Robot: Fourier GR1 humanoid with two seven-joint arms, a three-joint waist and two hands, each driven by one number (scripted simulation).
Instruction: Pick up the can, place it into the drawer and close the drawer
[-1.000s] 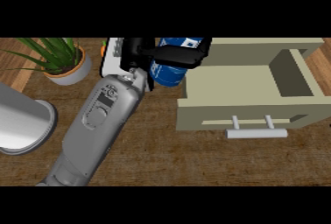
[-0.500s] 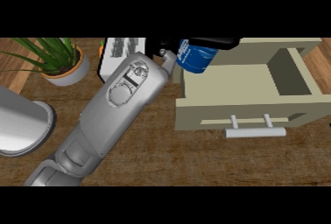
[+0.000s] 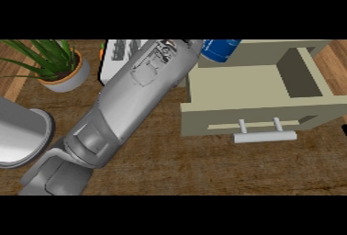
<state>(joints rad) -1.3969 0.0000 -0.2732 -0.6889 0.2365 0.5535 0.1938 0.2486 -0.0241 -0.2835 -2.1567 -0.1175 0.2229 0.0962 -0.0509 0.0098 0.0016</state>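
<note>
**Op:** I've got the drawer (image 3: 264, 87) pulled open at right. Front panel faces me, and the white bar handle (image 3: 265, 136) sticks out on its two posts. The inside floor is bare and beige. The right side wall is tall, and the far wall runs along the top edge of the view.

**Rev:** Any room around it?

**Op:** Wood counter (image 3: 203, 170) is open on the near side and between the arm and the drawer front. The left side is crowded — potted plant (image 3: 58, 64) far left, a grey round bin (image 3: 20, 137) at the left edge, and a white slotted appliance (image 3: 119, 57) behind the forearm.

**Rev:** Where's the can?

**Op:** The can (image 3: 220, 49) is at the far-left corner of the drawer, right at the view's top edge. It's over the far wall, not down on the drawer floor. Only the lower part shows — blue body, glossy, tilted, with the top cut off by the frame.

**Rev:** Which hand has it?

**Op:** I can't say. The grey forearm (image 3: 129, 105) runs diagonally from near-left up to the can, and it ends right beside the can at the frame edge. The hand itself is out of view, so I can't tell whether the fingers are spread or wrapped. Of the other arm, only a black bit of the gripper shows at the right edge.
</note>
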